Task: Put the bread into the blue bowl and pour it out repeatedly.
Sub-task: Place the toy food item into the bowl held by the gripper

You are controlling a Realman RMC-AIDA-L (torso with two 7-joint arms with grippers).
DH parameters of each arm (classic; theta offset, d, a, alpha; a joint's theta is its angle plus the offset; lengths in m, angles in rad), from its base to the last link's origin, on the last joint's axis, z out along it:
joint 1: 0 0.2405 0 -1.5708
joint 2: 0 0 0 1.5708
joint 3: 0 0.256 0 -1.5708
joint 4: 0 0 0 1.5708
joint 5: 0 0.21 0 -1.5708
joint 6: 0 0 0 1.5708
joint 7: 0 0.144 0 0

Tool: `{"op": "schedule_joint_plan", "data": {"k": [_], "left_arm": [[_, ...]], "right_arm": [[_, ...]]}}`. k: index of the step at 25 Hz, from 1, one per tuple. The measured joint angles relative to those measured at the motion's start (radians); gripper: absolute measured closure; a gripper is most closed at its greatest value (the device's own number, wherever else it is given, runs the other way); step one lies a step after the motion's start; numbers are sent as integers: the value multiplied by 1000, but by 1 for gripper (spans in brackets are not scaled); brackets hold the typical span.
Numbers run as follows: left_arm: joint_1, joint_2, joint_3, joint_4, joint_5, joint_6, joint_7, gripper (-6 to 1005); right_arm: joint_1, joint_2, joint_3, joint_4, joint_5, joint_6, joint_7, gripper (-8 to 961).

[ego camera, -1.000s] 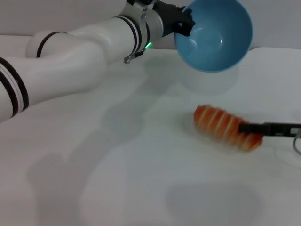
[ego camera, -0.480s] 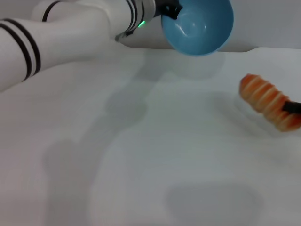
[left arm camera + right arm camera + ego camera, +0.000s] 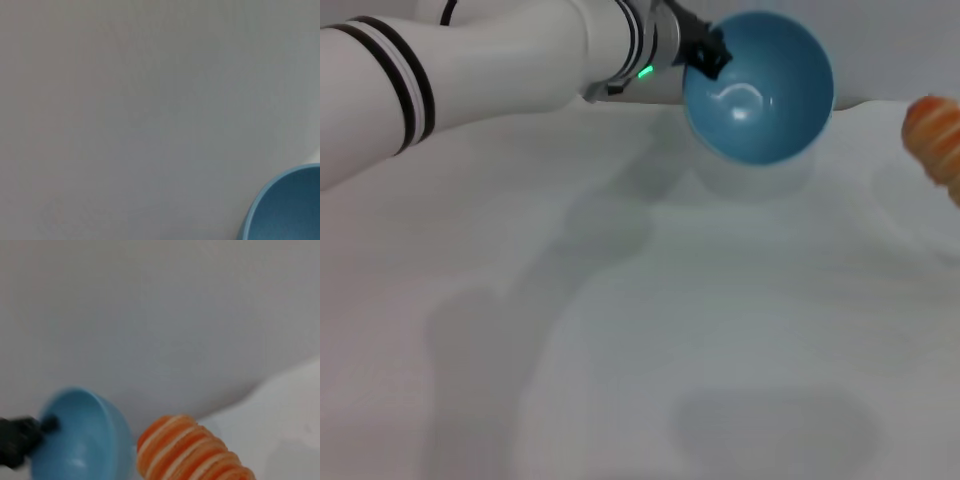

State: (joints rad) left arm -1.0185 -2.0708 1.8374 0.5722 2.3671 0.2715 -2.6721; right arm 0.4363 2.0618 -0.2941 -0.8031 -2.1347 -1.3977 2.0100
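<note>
My left gripper (image 3: 709, 57) is shut on the rim of the blue bowl (image 3: 760, 88) and holds it tipped on its side above the far table, its empty inside facing me. The bowl's edge shows in the left wrist view (image 3: 290, 210). The bread (image 3: 934, 138), orange with cream stripes, hangs in the air at the right edge of the head view, right of the bowl and apart from it. The right wrist view shows the bread (image 3: 192, 450) close up beside the bowl (image 3: 82, 437) and the left gripper (image 3: 22, 437). The right gripper itself is out of view.
The white table (image 3: 620, 330) spreads out in front. A pale wall (image 3: 160, 315) stands behind it. My left arm (image 3: 470, 70) reaches across the upper left of the head view.
The bread has been lifted off the table and carried up and to the right. The bowl shifted left, then back right and slightly lower, still tipped.
</note>
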Motion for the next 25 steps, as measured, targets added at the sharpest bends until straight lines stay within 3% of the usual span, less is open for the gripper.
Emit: {"op": "schedule_joint_plan", "data": {"k": [8,15,25], "left_arm": [[-6,-6,95,37,-10,118,-16,1001],[20,-6,181,146,-18,157,-77,1001],[33,-6,199,205,-52,169,-78,1000]], "right_arm": [[68,0,-55,-32,81,-54,-17,736],[139,0,-184,58,82,-9,-27,761],[162,0,-216,136,83,79,-45,770]]}}
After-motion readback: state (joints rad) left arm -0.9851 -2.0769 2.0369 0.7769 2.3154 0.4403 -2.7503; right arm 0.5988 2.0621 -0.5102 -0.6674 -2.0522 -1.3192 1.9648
